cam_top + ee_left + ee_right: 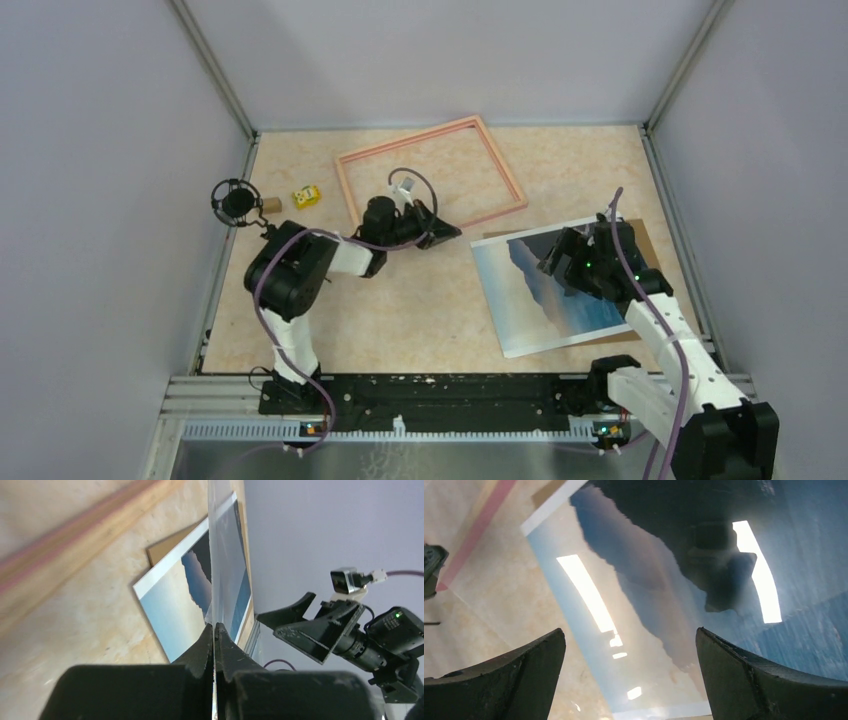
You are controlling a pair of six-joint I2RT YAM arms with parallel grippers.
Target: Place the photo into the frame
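Both extended: left gripper [214, 627] pinched, right gripper [629, 630] wide over photo [520, 310].

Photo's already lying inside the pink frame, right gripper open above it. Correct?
Not quite. The photo lies outside the frame. It is on the brown board, to the right of the frame and nearer the arms, as the top external view shows. The rest holds: the right gripper is open above it.
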